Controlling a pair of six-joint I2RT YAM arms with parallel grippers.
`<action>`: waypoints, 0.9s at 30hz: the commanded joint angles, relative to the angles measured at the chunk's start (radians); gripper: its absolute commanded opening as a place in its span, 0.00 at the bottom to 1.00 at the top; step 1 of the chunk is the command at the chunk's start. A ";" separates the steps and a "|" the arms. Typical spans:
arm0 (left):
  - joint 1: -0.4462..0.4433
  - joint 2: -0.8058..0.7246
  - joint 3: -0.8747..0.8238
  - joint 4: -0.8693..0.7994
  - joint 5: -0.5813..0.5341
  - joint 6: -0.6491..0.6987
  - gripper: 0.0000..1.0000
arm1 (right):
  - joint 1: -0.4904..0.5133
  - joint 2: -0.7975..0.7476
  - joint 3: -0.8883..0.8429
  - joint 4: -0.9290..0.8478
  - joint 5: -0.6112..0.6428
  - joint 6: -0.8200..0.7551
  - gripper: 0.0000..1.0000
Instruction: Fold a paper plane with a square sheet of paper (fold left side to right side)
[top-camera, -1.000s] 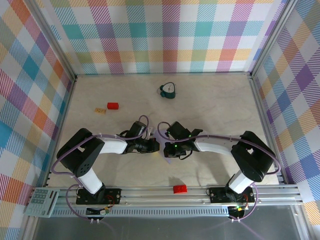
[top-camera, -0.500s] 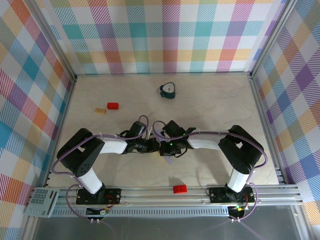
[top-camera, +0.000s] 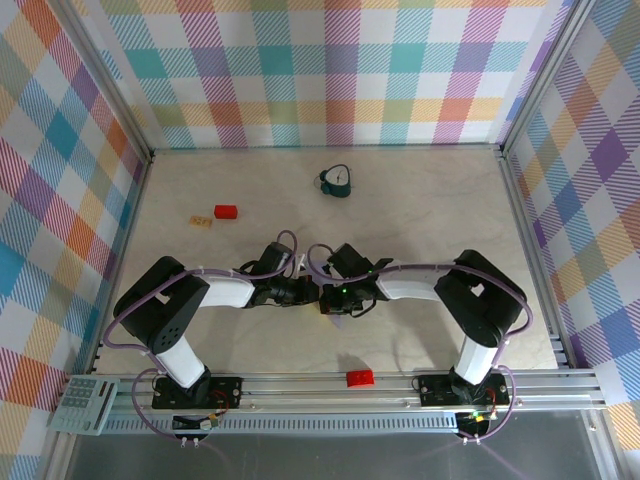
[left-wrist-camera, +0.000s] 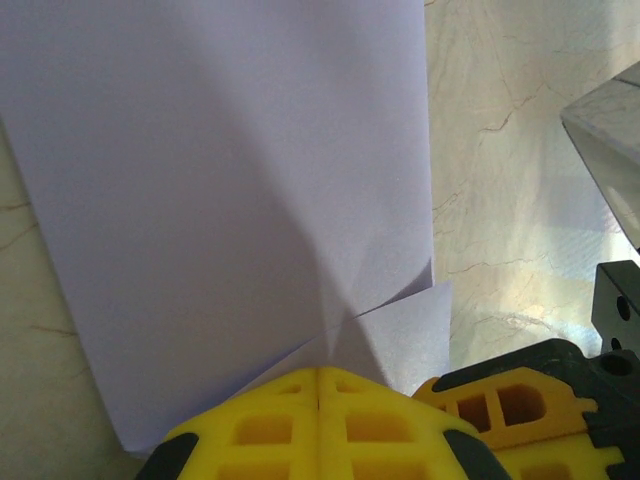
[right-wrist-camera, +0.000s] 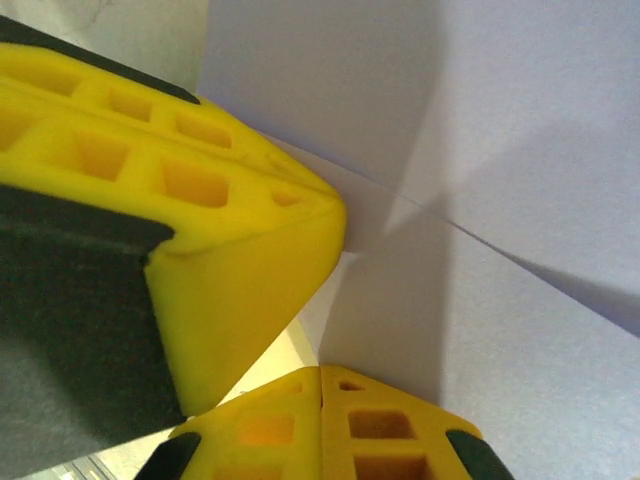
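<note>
Paper (left-wrist-camera: 220, 200) in pale lavender, already creased and with a small flap at its near right corner, is laid flat on the bench (top-camera: 430, 210) near the middle, under both hands. It is pressed down by the left hand (left-wrist-camera: 318, 378), whose fingers are fully closed with nothing between them. The right hand (right-wrist-camera: 320, 375), likewise closed and empty, has been swung leftward over the last second and is now set just beside the left one. A crease is judged to be being pressed flat, not a fresh fold begun.
</note>
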 joint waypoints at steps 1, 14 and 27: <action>-0.008 0.026 -0.024 -0.020 -0.035 -0.001 0.00 | 0.006 -0.014 -0.065 -0.062 -0.023 0.022 0.00; -0.008 0.007 -0.009 -0.040 -0.041 0.001 0.00 | 0.005 -0.166 -0.175 -0.133 -0.021 0.034 0.00; -0.008 -0.051 0.010 0.008 -0.025 -0.043 0.14 | -0.091 -0.333 -0.142 -0.169 -0.037 -0.053 0.14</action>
